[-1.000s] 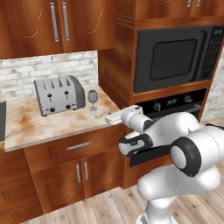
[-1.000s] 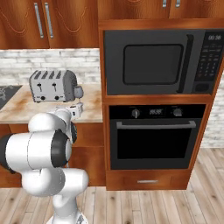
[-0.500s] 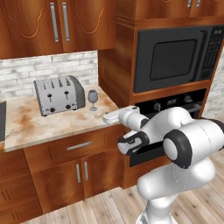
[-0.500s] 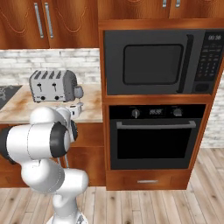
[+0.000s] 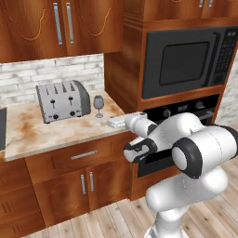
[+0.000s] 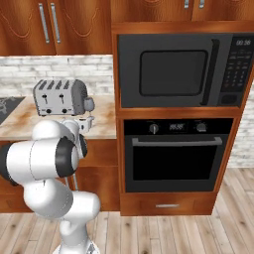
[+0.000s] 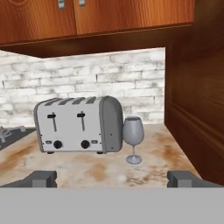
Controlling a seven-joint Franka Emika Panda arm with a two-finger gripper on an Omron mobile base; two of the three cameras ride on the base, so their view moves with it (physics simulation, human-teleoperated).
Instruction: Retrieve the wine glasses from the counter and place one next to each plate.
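While wine glass [image 7: 133, 139] stands unmoved, hand [image 7: 112, 178] stays open.

A single wine glass [image 7: 133, 131] stands upright on the tabletop [image 7: 100, 168], near its back right corner, its rounded grey bowl just beside the right end of a silver four-slot toaster [image 7: 78, 124]; whether the two touch cannot be told. The toaster sits toward the back of the tabletop, two levers and two dark knobs on its front face. Behind both runs a pale brick backsplash [image 7: 83, 83], with reddish wood cabinets [image 7: 109, 15] above and a wood side panel [image 7: 197, 100] along the right edge. The gripper [image 7: 116, 178] shows at the bottom, its jaws spread wide apart with nothing between them.
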